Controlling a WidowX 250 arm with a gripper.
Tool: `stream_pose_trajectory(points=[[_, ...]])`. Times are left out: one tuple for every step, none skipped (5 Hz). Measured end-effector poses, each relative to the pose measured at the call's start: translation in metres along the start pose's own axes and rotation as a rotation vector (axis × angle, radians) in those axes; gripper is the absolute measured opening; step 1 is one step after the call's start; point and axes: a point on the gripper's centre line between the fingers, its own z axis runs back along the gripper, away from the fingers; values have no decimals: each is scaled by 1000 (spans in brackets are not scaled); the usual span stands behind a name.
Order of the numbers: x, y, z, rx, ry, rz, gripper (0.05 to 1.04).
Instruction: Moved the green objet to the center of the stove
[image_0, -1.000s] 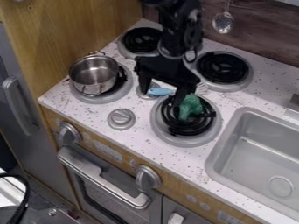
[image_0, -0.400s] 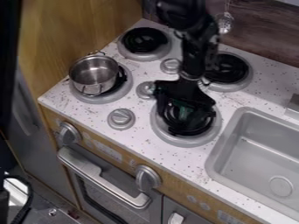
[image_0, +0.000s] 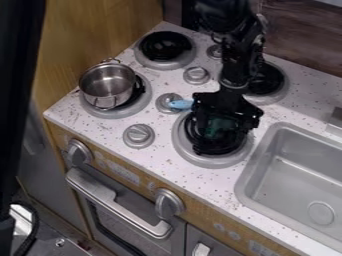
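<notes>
Green irregular object (image_0: 217, 128) lay at the silver-rimmed black burner (image_0: 202, 159), five o'clock from the speckled white stovetop's (image_0: 158, 80) centre, under my black two-finger gripper (image_0: 222, 134); I couldn't tell how wide that was. Grasping seemed underway; next: confirm hold, lift, carry toward eleven.

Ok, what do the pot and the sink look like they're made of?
Pot: likely thin polished metal, given the bright reflections and wire-like handles. Sink: smooth grey, satin look; molded plastic or painted metal, can't settle which.
</notes>
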Motion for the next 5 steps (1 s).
stream_pose_trajectory(points=[[8,4,-5,15,18,11,999],[18,10,-12,33,29,32,999],[33,15,-8,31,8,59,967],[36,19,-8,15,8,75,863],[36,20,-8,21,11,68,860]])
